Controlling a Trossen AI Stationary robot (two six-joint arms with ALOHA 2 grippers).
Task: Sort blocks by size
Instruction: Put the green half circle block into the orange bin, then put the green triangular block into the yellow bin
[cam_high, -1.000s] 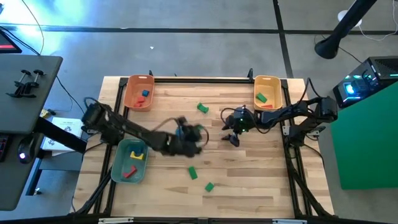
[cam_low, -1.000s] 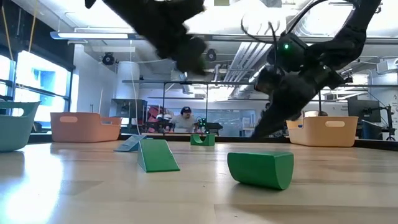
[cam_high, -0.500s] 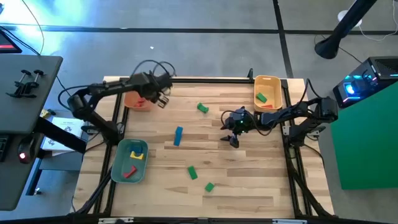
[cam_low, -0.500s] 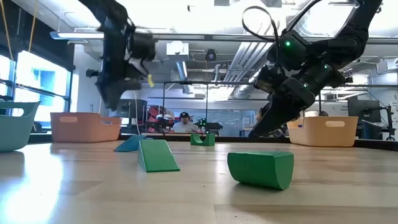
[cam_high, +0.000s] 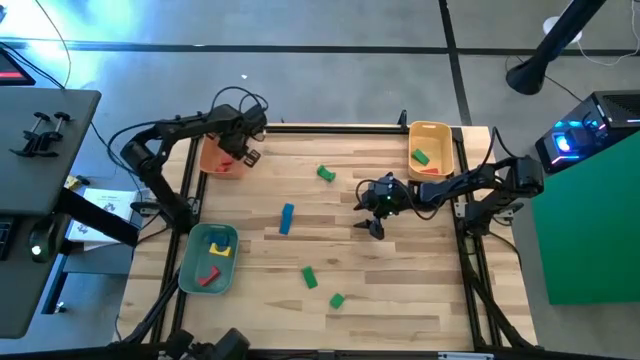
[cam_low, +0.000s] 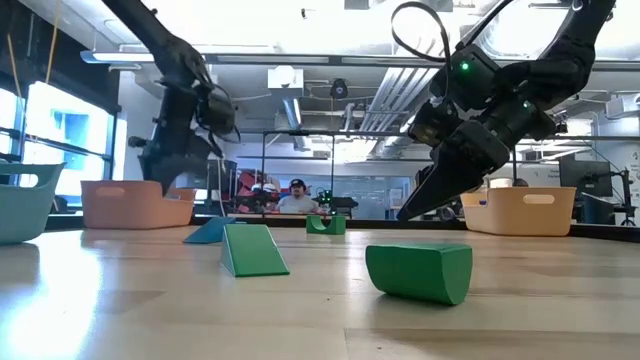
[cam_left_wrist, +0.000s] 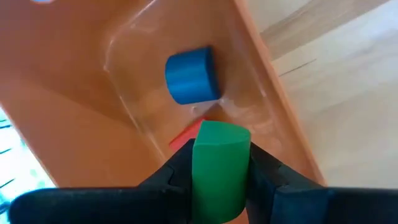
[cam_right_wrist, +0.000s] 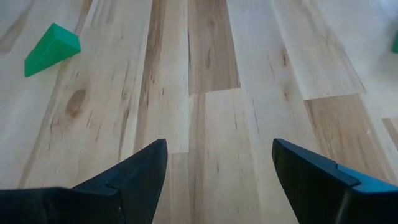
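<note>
My left gripper (cam_high: 244, 156) hangs over the orange tray (cam_high: 212, 135) at the table's far left, shut on a green block (cam_left_wrist: 217, 165). A blue block (cam_left_wrist: 191, 74) and a red block (cam_left_wrist: 185, 135) lie in that tray. My right gripper (cam_high: 372, 228) is open and empty, low over the table right of centre; its fingers stand wide apart in the right wrist view (cam_right_wrist: 217, 177). On the table lie a blue block (cam_high: 287, 218), a green block (cam_high: 325, 173), a green wedge (cam_high: 310, 277) and a green half-round block (cam_high: 336, 299). My left gripper pinches the green block by two opposite sides (cam_left_wrist: 198, 174) between its two fingers. The block's rounded end (cam_left_wrist: 221, 132) sticks out past the fingertips. The fingers point down into the orange tray, and the block is lifted clear above the tray's floor.
A yellow-orange tray (cam_high: 440, 132) at the far right holds a green block and a red block. A teal tray (cam_high: 192, 262) at the near left holds a yellow block and a red block. In the low view the wedge (cam_low: 252, 250) and the half-round block (cam_low: 420, 270) lie nearest.
My left gripper has swung from the table's middle toward the far left edge, carrying the green block, and now hangs over the orange tray. The blue block that it stood over now shows on the table.
</note>
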